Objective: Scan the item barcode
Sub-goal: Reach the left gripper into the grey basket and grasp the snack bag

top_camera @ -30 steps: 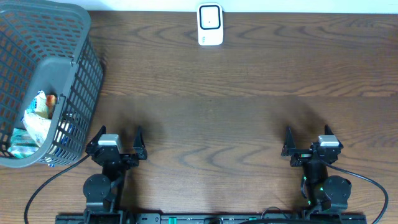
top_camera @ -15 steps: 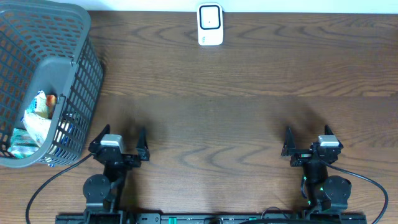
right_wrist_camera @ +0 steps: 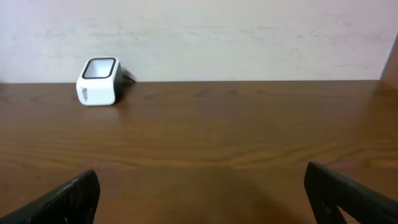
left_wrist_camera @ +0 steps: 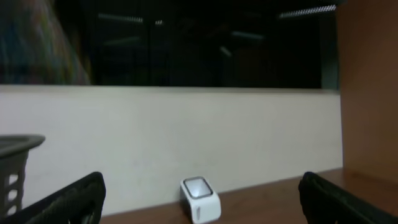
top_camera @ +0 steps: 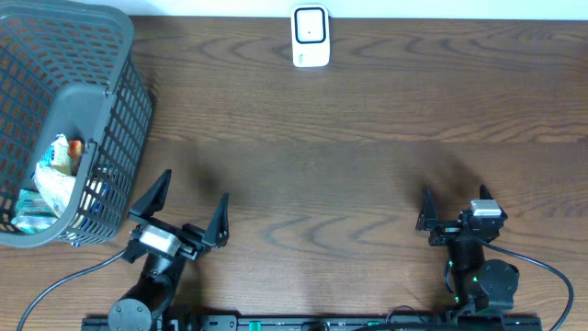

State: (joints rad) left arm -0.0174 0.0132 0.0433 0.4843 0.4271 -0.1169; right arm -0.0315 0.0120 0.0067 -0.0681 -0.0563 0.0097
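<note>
The left pincer [top_camera: 197,185] and right pincer [top_camera: 454,193] stand spread above a brown wooden table [top_camera: 367,119] before a pale wall [right_wrist_camera: 249,37].

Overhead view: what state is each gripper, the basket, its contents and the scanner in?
Left gripper: open, empty.
Right gripper: open, empty.
Basket: upright, loaded.
Packets: lying inside basket, not gripped.
Scanner: standing upright, apart from both grippers.

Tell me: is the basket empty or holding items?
Holding items. The overhead view shows packets inside the basket, at the end nearest the robot. How many there are, cannot tell.
</note>
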